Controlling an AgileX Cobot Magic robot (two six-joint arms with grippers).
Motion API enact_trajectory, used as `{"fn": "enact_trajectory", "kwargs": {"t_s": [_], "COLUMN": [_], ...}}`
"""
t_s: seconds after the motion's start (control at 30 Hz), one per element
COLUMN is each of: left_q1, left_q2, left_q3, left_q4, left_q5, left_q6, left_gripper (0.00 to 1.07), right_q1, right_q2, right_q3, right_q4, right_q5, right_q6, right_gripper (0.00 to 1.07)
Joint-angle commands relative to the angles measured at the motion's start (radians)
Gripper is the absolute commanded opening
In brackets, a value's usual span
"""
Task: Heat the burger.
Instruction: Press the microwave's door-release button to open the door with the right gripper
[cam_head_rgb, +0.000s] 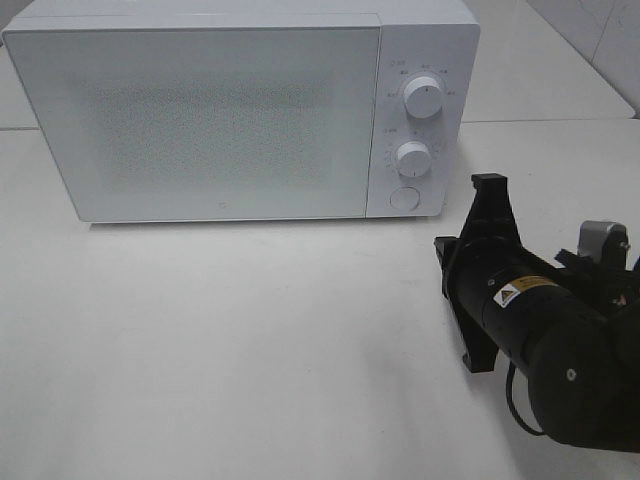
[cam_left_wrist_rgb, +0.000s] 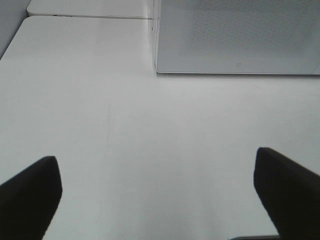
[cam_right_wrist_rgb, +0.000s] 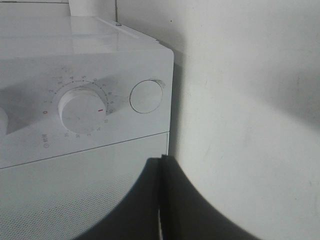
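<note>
The burger is out of view. A white microwave (cam_head_rgb: 200, 110) stands at the back of the table with its door closed; the glass is frosted and nothing shows behind it. My right gripper (cam_head_rgb: 490, 185) is shut and empty, turned on its side a little in front of the control panel, below and to the right of the round button (cam_head_rgb: 404, 198). In the right wrist view its closed fingertips (cam_right_wrist_rgb: 162, 159) point toward the panel, near the round button (cam_right_wrist_rgb: 146, 96) and the lower knob (cam_right_wrist_rgb: 82, 110). My left gripper (cam_left_wrist_rgb: 155, 160) is open and empty over bare table, facing the microwave (cam_left_wrist_rgb: 235, 35).
Two white knobs, the upper knob (cam_head_rgb: 423, 98) and the lower knob (cam_head_rgb: 412, 157), sit on the panel. The white table (cam_head_rgb: 250, 330) runs wide in front of the microwave. The table's left edge (cam_left_wrist_rgb: 12, 42) shows in the left wrist view.
</note>
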Motion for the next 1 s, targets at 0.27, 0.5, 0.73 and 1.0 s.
{"fn": "enact_trajectory", "kwargs": {"t_s": [0.27, 0.5, 0.73, 1.0], "left_q1": [0.002, 0.002, 0.002, 0.002], "left_q2": [-0.024, -0.024, -0.024, -0.024], "left_q3": [0.000, 0.000, 0.000, 0.000], "left_q4": [-0.004, -0.004, -0.004, -0.004], "left_q5": [-0.009, -0.009, -0.009, -0.009], "left_q6": [0.000, 0.000, 0.000, 0.000], "left_gripper": [0.98, 0.98, 0.98, 0.98], "right_q1": [-0.008, -0.088, -0.137, -0.155], "right_q2": [0.098, 0.120, 0.159, 0.223], "right_q3": [-0.122, -0.200, -0.249, -0.309], "right_q4": [0.036, -0.016, -0.059, -0.110], "right_q5": [0.000, 0.033, 0.075, 0.089], "right_q6": [0.005, -0.046, -0.032, 0.010], "right_gripper": [0.00, 0.00, 0.00, 0.00]}}
